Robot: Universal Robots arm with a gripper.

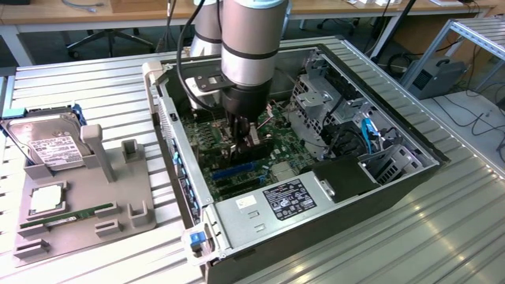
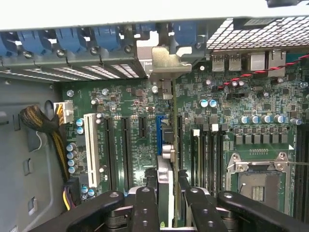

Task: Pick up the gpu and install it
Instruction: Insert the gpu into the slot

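On a ribbed metal table (image 1: 442, 236), fingers (image 2: 146, 212) grip the gpu (image 2: 164, 193).

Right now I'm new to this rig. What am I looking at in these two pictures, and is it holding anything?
One robot arm reaches down into an open computer case lying on a slatted metal table. The exterior view is taken from a camera off the arm. The wrist view comes from a camera on the arm, looking past its pincer at the motherboard. The pincer is clamped on the gpu, seen edge-on, lined up beside a blue slot. At the exterior view's left, a grey tray carries a hard drive, a processor chip and a memory stick.
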